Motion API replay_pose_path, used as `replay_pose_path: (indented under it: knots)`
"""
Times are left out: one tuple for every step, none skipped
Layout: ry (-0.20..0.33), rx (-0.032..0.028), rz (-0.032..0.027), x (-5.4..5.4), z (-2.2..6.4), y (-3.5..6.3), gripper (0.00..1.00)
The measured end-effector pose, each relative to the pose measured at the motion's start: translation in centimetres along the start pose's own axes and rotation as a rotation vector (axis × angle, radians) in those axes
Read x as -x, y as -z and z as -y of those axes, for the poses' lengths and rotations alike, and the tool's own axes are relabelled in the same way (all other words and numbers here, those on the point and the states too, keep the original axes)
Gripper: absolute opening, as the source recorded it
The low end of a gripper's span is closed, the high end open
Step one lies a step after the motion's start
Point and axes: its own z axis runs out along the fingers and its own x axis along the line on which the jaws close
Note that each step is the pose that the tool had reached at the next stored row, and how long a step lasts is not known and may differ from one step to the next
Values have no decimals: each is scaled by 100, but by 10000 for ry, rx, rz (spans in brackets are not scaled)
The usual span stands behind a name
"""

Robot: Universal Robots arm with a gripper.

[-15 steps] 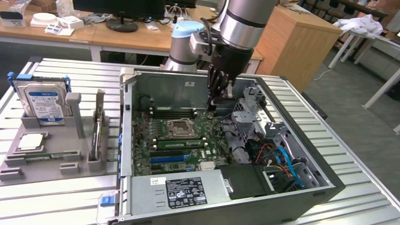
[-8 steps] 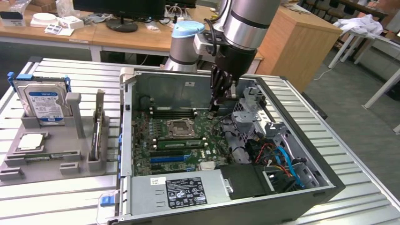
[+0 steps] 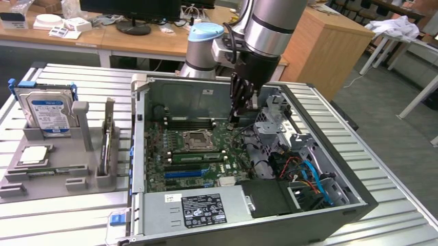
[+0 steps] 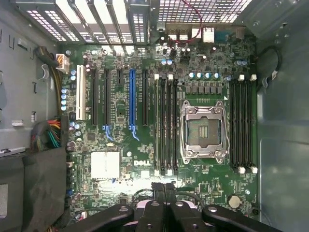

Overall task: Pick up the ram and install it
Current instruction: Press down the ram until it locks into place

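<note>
Ram [image 3: 196, 156] looks to stand as a green stick in a memory slot on the motherboard [image 3: 156, 154], just beside the processor socket [image 3: 194, 140], on the side facing the blue expansion slot [image 3: 183, 173]. In the wrist view I cannot pick it out among the dark slots. The gripper [image 3: 235, 119] hangs inside the open computer case [image 3: 356, 205], above the motherboard past the ends of the memory slots [image 3: 188, 123], apart from the stick. Its fingers [image 4: 158, 193] are pressed together and hold nothing. The case lies on a slatted metal surface [image 3: 75, 215]. Near that surface's edge at the exterior view's left sits a gray holder [image 3: 81, 120] with a hard drive [image 3: 46, 110] standing in it.
</note>
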Motion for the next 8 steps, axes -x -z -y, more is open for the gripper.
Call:
replay_pose_path:
  knots:
    - [-1,-3,0,0,0,-11,11]
    - [0,-6,-2,-1,1,-22,11]
    - [0,-9,-1,-1,1,-34,11]
    - [0,-11,-2,-1,2,-46,11]
    - [0,-14,-2,-2,2,-58,11]
    - [0,-15,-2,-2,2,-71,11]
    - [0,-16,-1,-2,3,-86,11]
    - [0,-16,-1,-3,4,-102,11]
